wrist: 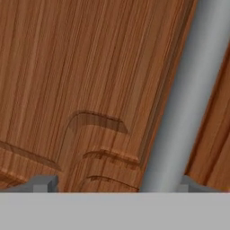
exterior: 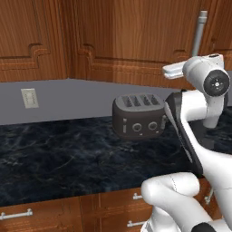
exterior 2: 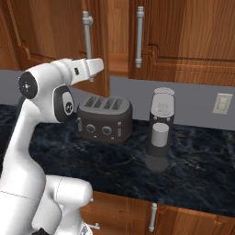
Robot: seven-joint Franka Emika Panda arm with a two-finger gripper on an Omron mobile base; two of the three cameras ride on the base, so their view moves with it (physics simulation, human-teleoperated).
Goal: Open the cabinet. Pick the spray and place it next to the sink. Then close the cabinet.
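Gripper [wrist: 112, 183] raised to cabinet [wrist: 81, 81], jaws spread wide, straddling handle [wrist: 188, 99] for pull; nothing clamped yet, door looks ajar.

The reddish-brown wooden wall cabinet [exterior 2: 59, 32] hangs above the dark countertop, its raised-panel door [wrist: 81, 90] showing vertical grain and a curved routed corner on the panel. In the right base view that door stands slightly ajar, swung out from the frame, with a strip of lighter wooden interior [exterior 2: 118, 50] showing in the gap beside the neighbouring door. Its long vertical silver bar handle [exterior 2: 86, 41] runs down the door's free edge; in the hand view the same bar [wrist: 188, 90] crosses the frame as a tilted grey cylinder, close up, standing just off the wood.
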